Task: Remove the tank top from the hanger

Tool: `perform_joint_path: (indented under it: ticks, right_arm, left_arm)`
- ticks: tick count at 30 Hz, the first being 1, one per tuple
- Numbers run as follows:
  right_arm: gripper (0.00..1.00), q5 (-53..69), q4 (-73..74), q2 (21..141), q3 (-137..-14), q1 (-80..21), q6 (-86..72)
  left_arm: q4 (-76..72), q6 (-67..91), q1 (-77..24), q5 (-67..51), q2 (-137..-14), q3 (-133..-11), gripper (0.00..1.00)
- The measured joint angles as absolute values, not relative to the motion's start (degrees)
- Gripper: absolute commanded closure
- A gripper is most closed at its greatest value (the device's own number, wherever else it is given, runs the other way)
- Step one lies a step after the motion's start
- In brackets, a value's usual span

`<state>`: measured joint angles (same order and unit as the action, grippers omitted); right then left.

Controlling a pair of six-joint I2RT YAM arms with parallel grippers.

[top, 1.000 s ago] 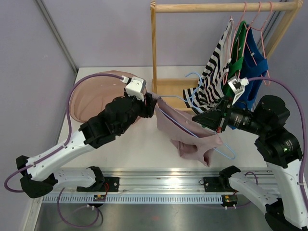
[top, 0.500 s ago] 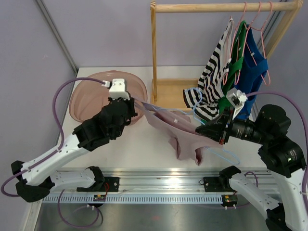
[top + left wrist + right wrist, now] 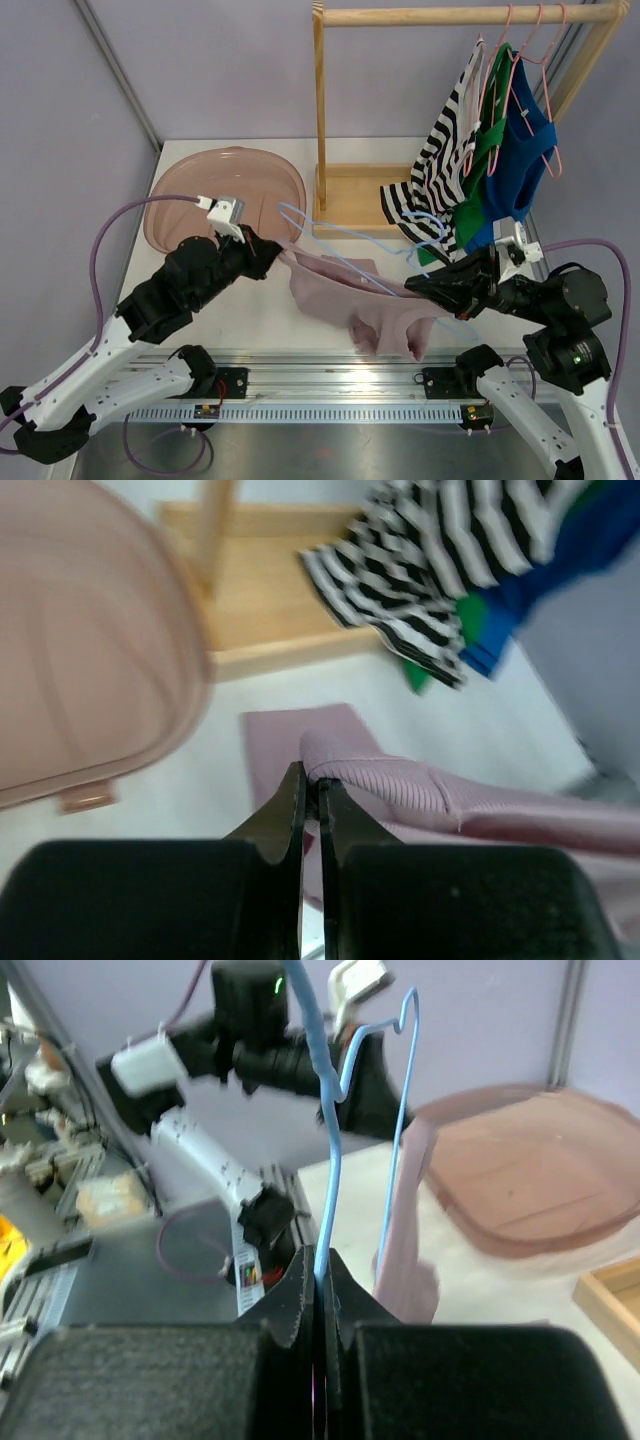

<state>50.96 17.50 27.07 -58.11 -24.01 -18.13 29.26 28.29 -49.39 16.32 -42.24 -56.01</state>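
Note:
A pale pink ribbed tank top [image 3: 345, 300] hangs stretched above the table between my two grippers. My left gripper [image 3: 275, 255] is shut on its upper left edge; the left wrist view shows the pink tank top [image 3: 400, 780] folded over the tip of that left gripper [image 3: 311, 785]. A light blue wire hanger [image 3: 335, 262] runs through the cloth. My right gripper [image 3: 415, 285] is shut on the hanger's wire; in the right wrist view the hanger [image 3: 328, 1110] rises from the right gripper [image 3: 320, 1265], with the tank top [image 3: 408, 1220] hanging beside it.
A pink plastic basin [image 3: 200, 195] lies at the back left. A wooden rack [image 3: 345, 185] stands behind, holding a striped top [image 3: 435, 165], a green garment [image 3: 490, 125] and a blue one [image 3: 525, 150] on pink hangers. A metal rail [image 3: 340, 385] runs along the near edge.
My left gripper closed on the tank top's edge and drew it left and toward the near side. The right gripper drew the hanger toward the near edge, and the cloth stretched out between them.

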Motion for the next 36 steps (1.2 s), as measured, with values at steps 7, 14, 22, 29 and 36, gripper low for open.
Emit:
perform_joint_path:
  ticks: [7, 14, 22, 29, 36]
  right_arm:
    - [1.0, 39.0, -22.2, 29.5, -41.9, -24.1, -33.0]
    - [1.0, 27.6, -41.1, 36.6, -36.9, -24.1, -36.9]
    - [1.0, 10.0, -46.8, 29.6, -31.0, -24.1, -25.8]
    - [1.0, 5.6, -47.9, 27.3, -24.5, -24.1, -18.0]
    - [1.0, 3.6, -18.0, 33.1, -44.3, -24.1, -18.6]
  left_arm:
    - [17.0, 28.1, -52.0, -10.7, -39.5, -43.5, 1.0]
    - [15.9, 28.6, -55.8, -11.0, -40.2, -39.7, 1.0]
    - [21.1, 30.9, -55.7, -0.9, -40.2, -39.8, 1.0]
    - [24.4, 34.1, -55.7, 5.5, -37.5, -39.7, 0.98]
    - [25.0, 34.8, -55.7, 6.9, -36.7, -40.2, 0.48]
